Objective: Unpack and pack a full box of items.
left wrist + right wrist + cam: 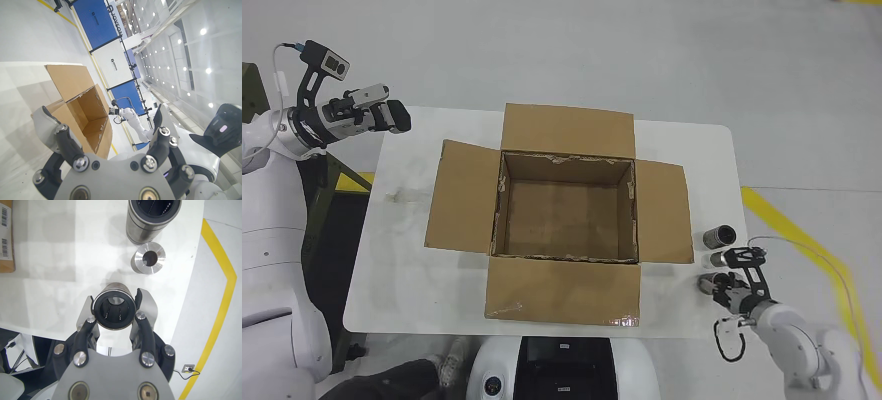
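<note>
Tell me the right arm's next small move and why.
Probably lift the linear bearing straight up, provided the right gripper around it holds firmly. The cardboard box stands open and empty, and the steel bushing sits close beside, so a sideways drag might knock it.

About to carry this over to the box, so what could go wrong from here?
The small bearing sits in the jaws of the right gripper near the table edge; a slip could send it to the floor.
The steel sleeve and large bearing stand close beside it; a careless lift could knock them.
</note>
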